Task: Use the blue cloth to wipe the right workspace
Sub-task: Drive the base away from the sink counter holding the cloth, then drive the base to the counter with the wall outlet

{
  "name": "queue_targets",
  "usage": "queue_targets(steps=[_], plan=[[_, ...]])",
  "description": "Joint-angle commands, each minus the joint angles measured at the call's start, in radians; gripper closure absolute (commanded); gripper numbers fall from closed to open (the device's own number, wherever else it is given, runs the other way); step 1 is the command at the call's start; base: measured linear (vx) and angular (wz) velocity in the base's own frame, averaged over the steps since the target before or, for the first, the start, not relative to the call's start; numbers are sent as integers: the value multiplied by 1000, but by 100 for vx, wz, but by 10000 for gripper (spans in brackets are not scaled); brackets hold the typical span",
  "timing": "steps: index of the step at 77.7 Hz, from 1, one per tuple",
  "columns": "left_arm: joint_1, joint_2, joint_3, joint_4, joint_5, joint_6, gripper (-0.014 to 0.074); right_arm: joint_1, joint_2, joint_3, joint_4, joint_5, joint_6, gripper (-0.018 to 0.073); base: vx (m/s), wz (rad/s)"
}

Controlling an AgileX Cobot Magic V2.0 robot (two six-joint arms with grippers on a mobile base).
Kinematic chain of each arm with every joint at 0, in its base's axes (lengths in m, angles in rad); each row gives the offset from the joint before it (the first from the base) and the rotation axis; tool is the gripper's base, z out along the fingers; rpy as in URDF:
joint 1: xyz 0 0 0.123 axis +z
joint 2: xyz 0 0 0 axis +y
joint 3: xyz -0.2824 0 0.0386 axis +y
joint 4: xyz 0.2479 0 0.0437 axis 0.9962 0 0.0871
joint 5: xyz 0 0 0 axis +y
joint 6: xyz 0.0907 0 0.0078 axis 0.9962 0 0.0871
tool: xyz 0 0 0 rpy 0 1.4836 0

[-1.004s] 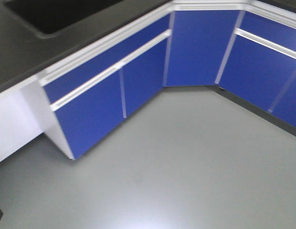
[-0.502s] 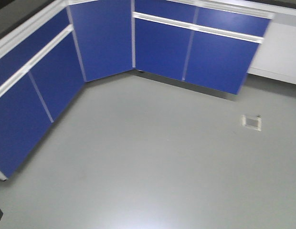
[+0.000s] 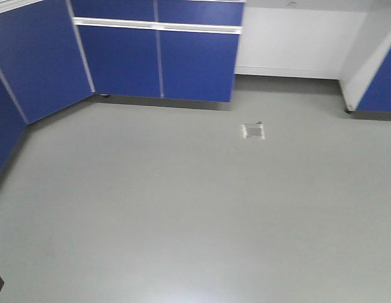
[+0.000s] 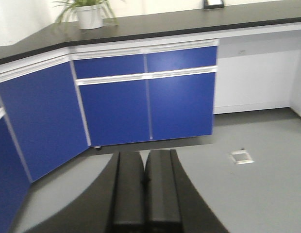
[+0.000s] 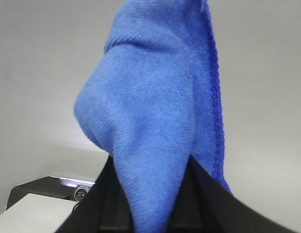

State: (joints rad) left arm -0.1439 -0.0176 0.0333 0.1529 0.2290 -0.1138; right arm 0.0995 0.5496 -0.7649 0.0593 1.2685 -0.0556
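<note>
The blue cloth [image 5: 155, 102] fills the middle of the right wrist view, pinched between the black jaws of my right gripper [image 5: 153, 204] and hanging out in front of them over grey floor. My left gripper [image 4: 144, 182] is shut and empty, its two black fingers pressed together, pointing at the blue cabinets. A black benchtop [image 4: 189, 20] runs along the top of the left wrist view above the cabinets; a small box with a light face is partly in view on it. Neither gripper shows in the front view.
Blue cabinets [image 3: 157, 57] with white trim line the far and left walls. A white recess [image 3: 296, 44] opens to their right. A small floor plate [image 3: 253, 131] lies on the grey floor. A potted plant [image 4: 90, 12] stands on the benchtop. Part of my base [image 5: 39, 194] shows lower left.
The front view has swung to the right: the sink counter and left cabinets have slid out of frame, and the white recess and floor plate have come in.
</note>
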Motion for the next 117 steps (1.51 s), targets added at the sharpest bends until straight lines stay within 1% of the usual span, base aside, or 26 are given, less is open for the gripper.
queue_targets(steps=[1,32,67,89,117], plan=[[-7,0,-26,-1,-82,-2,603,-5,5,-27,0,15,-4,564,-5,-48],[-7,0,-26,-1,-82,-2,603,-5,5,-27,0,16,-4,564,3,-55],[-7,0,-26,-1,-82,-2,603,-5,5,-27,4,19,-4,564,20,-58],[-7,0,-26,-1,-82,-2,603,-5,5,-27,4,19,-4,564,30,-27],[-7,0,-26,-1,-82,-2,603,-5,5,-27,4,19,-4,564,37,-6]])
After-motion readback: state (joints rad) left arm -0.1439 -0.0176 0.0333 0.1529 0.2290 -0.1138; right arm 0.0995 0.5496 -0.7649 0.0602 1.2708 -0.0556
